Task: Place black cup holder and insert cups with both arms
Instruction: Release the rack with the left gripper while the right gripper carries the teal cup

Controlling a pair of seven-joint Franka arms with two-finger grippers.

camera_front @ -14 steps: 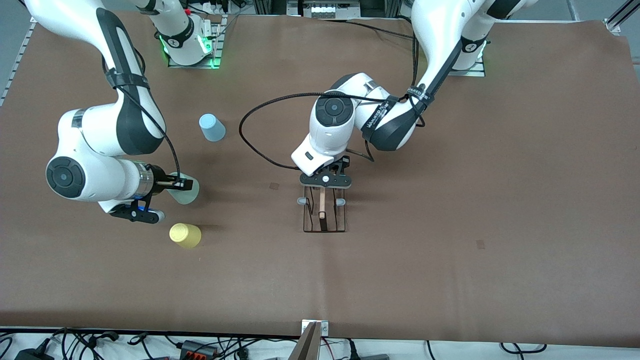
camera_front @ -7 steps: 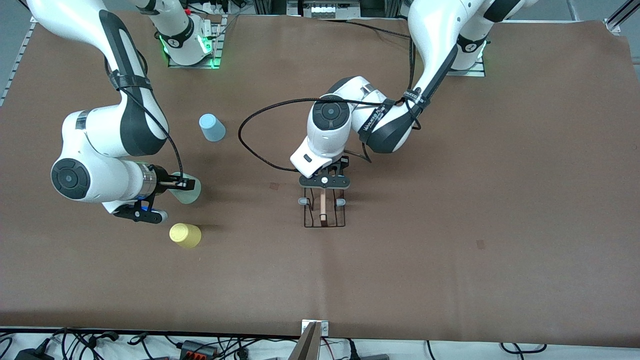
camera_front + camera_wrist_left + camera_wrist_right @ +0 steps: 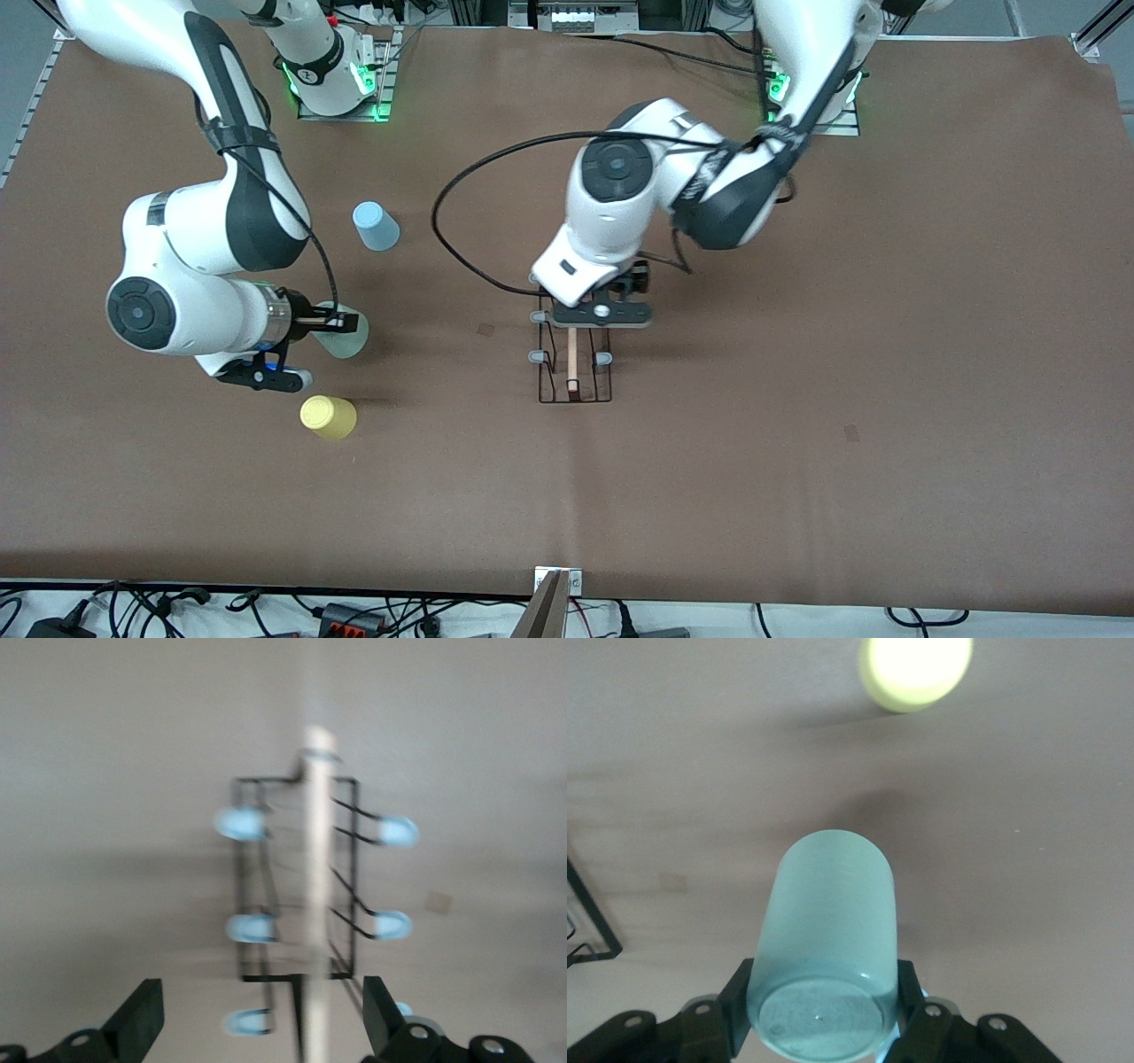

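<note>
The black cup holder [image 3: 574,379] stands on the brown table, its wooden rod handle [image 3: 572,361] on top and grey-tipped pegs at its sides. My left gripper [image 3: 595,321] is open over the holder's end toward the robots, holding nothing. In the left wrist view the holder [image 3: 257,877] and its rod [image 3: 315,895] lie below my left gripper [image 3: 261,1028]. My right gripper [image 3: 324,324] is shut on the pale green cup [image 3: 348,336] and holds it tilted above the table. The right wrist view shows the green cup [image 3: 830,930] in my right gripper [image 3: 824,1014].
The yellow cup [image 3: 328,416] stands upside down on the table, nearer the front camera than the green cup; it also shows in the right wrist view [image 3: 915,669]. The light blue cup [image 3: 376,226] stands upside down closer to the robots. A black cable [image 3: 461,257] loops beside the holder.
My left gripper has let go of the holder's rod and risen, moving toward its base. The holder stays on the table. My right gripper has carried the green cup slightly toward the holder.
</note>
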